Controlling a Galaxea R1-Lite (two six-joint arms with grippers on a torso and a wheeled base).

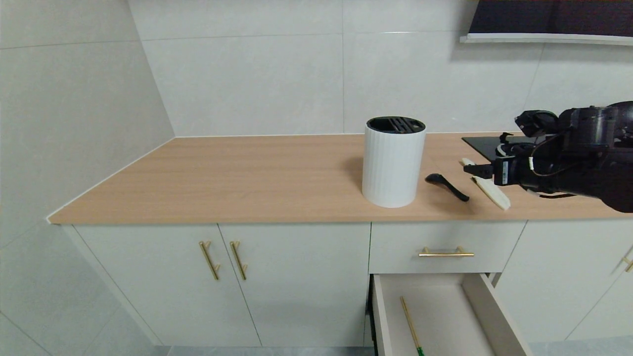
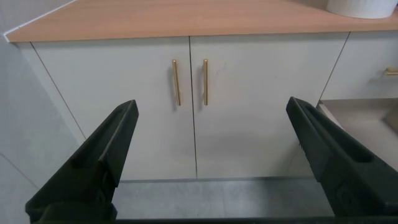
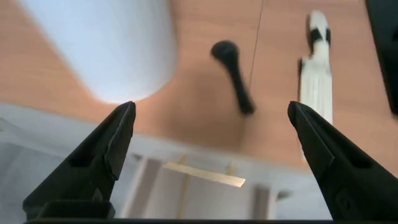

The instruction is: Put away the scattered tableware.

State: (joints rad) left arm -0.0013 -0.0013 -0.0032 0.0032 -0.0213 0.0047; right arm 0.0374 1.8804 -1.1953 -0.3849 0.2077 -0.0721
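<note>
Right gripper [image 3: 210, 109]: spread wide, empty; arm stretched level from right, above light wooden counter's [image 1: 247, 178] front edge. Beneath claw, near that edge: small black spoon [image 1: 446, 186], long cream flat utensil [image 1: 489, 190] just beside, both right of white ribbed cylindrical holder [image 1: 393, 168]. Left gripper [image 2: 211, 102]: spread, empty, low, facing white cabinet doors [image 2: 261, 112].

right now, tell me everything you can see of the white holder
The holder is a tall white cylinder with fine vertical ribs down its wall, plastic or ceramic by its look, and a black slotted insert at the top. Nothing sticks out of the slots. It stands upright on the wooden counter, near the front edge, above the closed drawer. Only the counter touches it; the black spoon lies apart on its right.
</note>
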